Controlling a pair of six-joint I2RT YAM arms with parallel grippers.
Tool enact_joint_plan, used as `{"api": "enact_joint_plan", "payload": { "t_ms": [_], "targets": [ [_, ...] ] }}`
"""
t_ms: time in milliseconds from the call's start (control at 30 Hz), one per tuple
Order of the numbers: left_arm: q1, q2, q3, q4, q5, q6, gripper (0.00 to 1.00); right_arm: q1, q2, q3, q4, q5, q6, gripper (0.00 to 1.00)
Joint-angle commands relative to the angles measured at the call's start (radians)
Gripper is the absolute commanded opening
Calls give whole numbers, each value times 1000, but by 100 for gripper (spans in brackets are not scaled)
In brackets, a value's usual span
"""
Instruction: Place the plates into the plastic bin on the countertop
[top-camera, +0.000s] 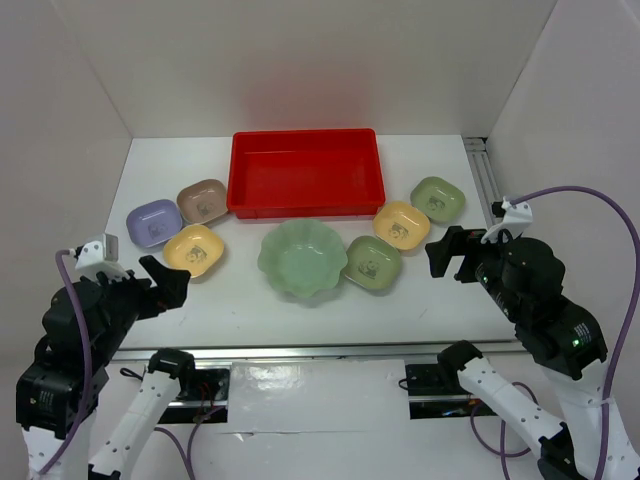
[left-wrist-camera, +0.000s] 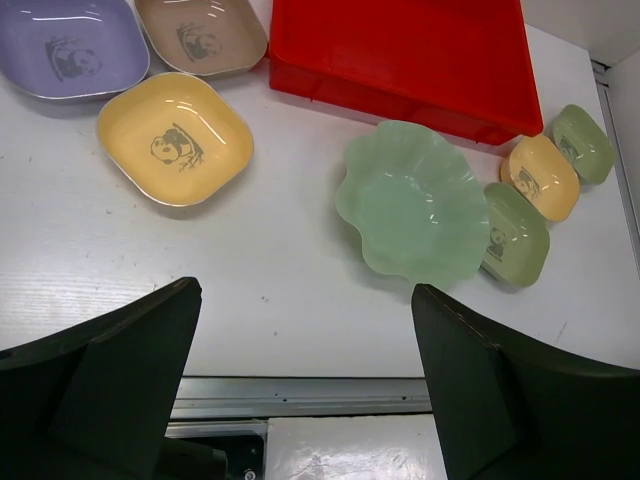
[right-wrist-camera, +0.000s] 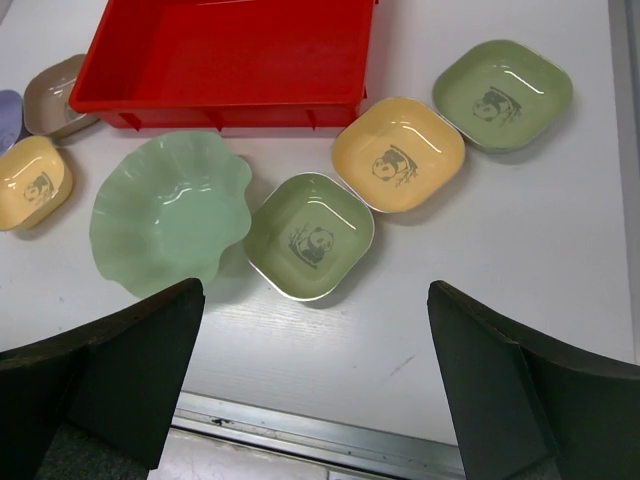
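Bin lies empty; seven plates rest outside it on countertop; left claw and right claw gape, released.

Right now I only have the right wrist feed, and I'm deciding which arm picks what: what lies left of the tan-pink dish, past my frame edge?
Observer: A lavender dish, next to both the tan-pink dish and the left yellow dish.
Operator: Is the bin's far end empty? My view cuts it off.
Observer: Yes, the top view shows the whole red bin holding nothing.
Operator: And the left gripper?
Observer: The left gripper is open and empty, hovering near the front edge of the countertop, short of the left yellow dish.
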Motion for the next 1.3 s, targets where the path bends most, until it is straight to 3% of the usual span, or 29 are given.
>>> {"api": "enact_joint_plan", "payload": {
  "t_ms": [0,333,567,767,900,967,1267],
  "targets": [
    [-5,14,-3,33,-7,0,100,-7,6,6,5,13,-9,100],
    [-5,14,-14,43,-7,9,100,-7,39,-26,45,-42,32,100],
    [-5,23,-44,64,22,0,100,-7,127,-259,325,-289,163,100],
    [-5,42,-89,92,63,-10,100,2,226,-357,518,-254,204,100],
    [-5,42,-107,101,73,-10,100,81,352,-376,612,-201,204,100],
    [-5,42,-125,111,64,-10,100,138,421,-388,635,-122,217,96],
    [-5,53,-149,130,74,-10,100,212,650,-425,853,-61,202,77]
  ]
}}
